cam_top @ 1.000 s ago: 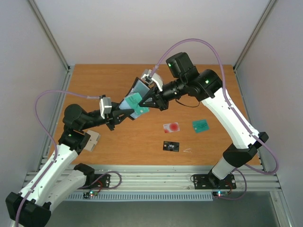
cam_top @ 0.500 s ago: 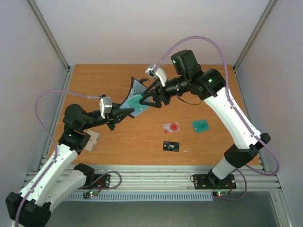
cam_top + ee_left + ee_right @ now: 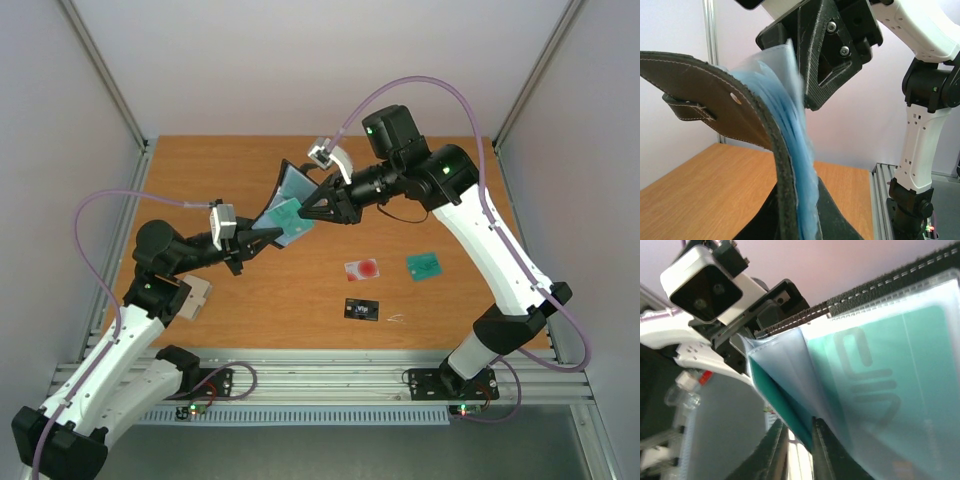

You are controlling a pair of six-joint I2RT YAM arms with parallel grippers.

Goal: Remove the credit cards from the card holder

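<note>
My left gripper [image 3: 262, 238] is shut on the lower edge of the black card holder [image 3: 284, 190] and holds it open above the table. In the left wrist view [image 3: 799, 205] the black cover [image 3: 735, 100] and the pale blue sleeves [image 3: 795, 140] run up between its fingers. A teal-green card [image 3: 285, 214] shows inside a sleeve. My right gripper [image 3: 306, 212] is at the sleeves' right edge, its fingers a narrow gap apart. In the right wrist view [image 3: 800, 432] a teal card edge [image 3: 785, 407] lies beside one finger. A whitish red-spot card [image 3: 362, 268], a teal card [image 3: 424, 265] and a black card [image 3: 362, 310] lie on the table.
The wooden table [image 3: 200, 170] has grey walls on the left, right and back. A beige block [image 3: 195, 296] sits by the left arm. A metal rail [image 3: 330, 380] runs along the near edge.
The holder's cover has swung open wider. My right gripper has drawn back slightly to the right along the sleeves. The left arm has barely moved.
</note>
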